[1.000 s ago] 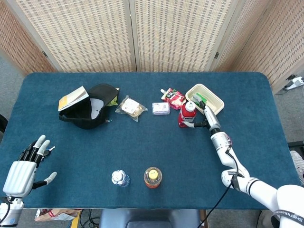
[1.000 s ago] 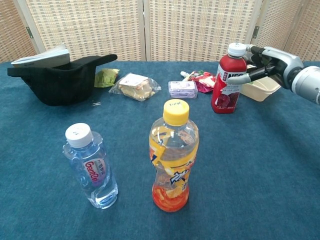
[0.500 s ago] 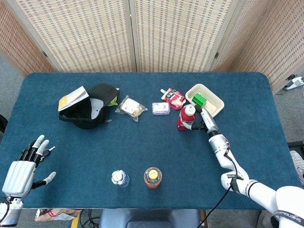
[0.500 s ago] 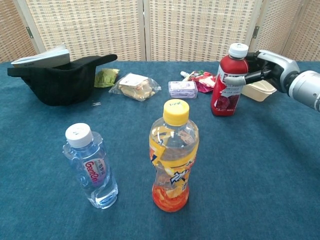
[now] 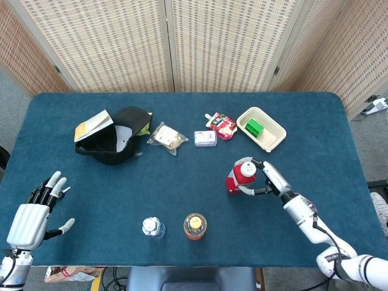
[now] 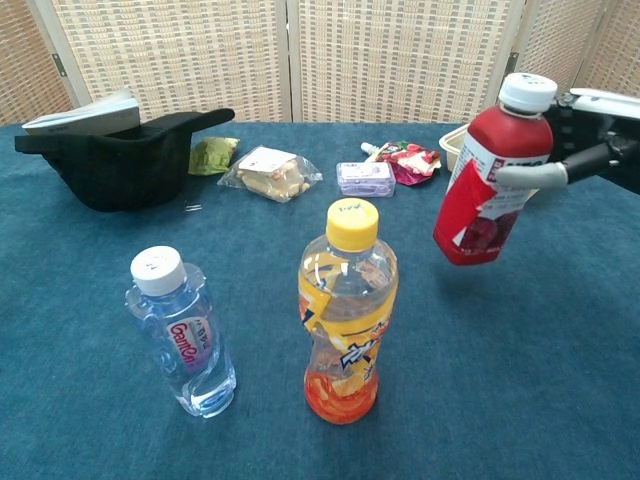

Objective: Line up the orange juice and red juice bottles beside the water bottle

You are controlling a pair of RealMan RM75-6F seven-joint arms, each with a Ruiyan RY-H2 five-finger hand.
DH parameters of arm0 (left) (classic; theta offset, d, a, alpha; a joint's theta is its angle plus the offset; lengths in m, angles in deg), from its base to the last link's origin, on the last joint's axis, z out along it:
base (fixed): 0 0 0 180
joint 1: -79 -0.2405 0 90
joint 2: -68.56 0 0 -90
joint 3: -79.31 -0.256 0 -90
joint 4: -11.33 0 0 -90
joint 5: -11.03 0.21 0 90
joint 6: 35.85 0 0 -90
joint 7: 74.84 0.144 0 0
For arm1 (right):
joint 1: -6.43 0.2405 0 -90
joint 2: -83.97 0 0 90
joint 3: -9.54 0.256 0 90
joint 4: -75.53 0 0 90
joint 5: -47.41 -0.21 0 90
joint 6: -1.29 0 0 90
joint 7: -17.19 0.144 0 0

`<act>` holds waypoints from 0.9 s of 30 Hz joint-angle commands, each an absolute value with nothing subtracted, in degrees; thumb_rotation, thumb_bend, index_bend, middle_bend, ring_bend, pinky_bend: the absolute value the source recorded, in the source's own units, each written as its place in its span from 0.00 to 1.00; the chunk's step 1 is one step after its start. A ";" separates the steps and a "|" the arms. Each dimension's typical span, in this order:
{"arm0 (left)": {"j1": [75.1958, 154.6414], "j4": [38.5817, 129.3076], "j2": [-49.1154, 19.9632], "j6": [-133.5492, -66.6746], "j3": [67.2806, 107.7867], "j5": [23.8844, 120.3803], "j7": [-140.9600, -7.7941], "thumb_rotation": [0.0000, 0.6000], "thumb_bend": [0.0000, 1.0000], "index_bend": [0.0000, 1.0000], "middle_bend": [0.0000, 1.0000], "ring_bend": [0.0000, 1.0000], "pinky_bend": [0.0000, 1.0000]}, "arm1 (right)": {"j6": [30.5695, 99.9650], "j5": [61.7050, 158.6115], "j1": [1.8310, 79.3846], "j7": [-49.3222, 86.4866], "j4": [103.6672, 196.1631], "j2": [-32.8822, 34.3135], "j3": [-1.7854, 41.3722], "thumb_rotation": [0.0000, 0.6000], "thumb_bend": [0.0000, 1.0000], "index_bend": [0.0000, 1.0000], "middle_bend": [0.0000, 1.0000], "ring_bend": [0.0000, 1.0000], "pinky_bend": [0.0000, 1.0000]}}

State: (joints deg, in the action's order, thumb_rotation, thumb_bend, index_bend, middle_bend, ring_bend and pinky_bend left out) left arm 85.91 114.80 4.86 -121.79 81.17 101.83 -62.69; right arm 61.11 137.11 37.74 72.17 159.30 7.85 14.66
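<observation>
My right hand [image 5: 267,179] [image 6: 585,140] grips the red juice bottle [image 5: 240,176] [image 6: 489,185] near its top and holds it tilted above the cloth, right of the table's middle. The orange juice bottle [image 5: 194,225] [image 6: 346,312] stands upright near the front edge. Just left of it stands the clear water bottle [image 5: 153,227] [image 6: 182,335], also upright. My left hand [image 5: 33,212] hovers open with fingers spread at the front left corner, far from all the bottles.
A black cap [image 5: 120,136] with a booklet [image 5: 93,124] on it lies at the back left. Snack packets [image 5: 166,136] [image 5: 205,138] [image 5: 221,125] lie along the back middle. A cream tray [image 5: 270,136] holding a green block [image 5: 254,127] sits at the back right.
My right hand has lifted the red juice bottle from beside the tray and carried it forward toward the front of the table, tilting it. The left hand has barely moved.
</observation>
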 commanded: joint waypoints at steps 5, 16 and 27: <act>86.05 115.14 4.73 -121.65 81.18 101.87 -62.24 1.00 0.16 0.04 0.01 0.05 0.15 | 65.35 144.92 36.01 73.93 162.96 10.44 8.47 1.00 0.43 0.53 0.44 0.32 0.26; 85.71 114.97 4.78 -122.09 80.97 101.94 -62.63 1.00 0.16 0.04 0.01 0.05 0.15 | 65.75 149.14 37.08 72.03 161.67 9.19 3.88 1.00 0.39 0.53 0.44 0.32 0.26; 85.72 114.67 4.59 -122.11 80.92 102.09 -62.95 1.00 0.16 0.04 0.01 0.05 0.15 | 65.94 150.26 37.79 71.12 159.50 8.25 1.05 1.00 0.36 0.53 0.41 0.32 0.26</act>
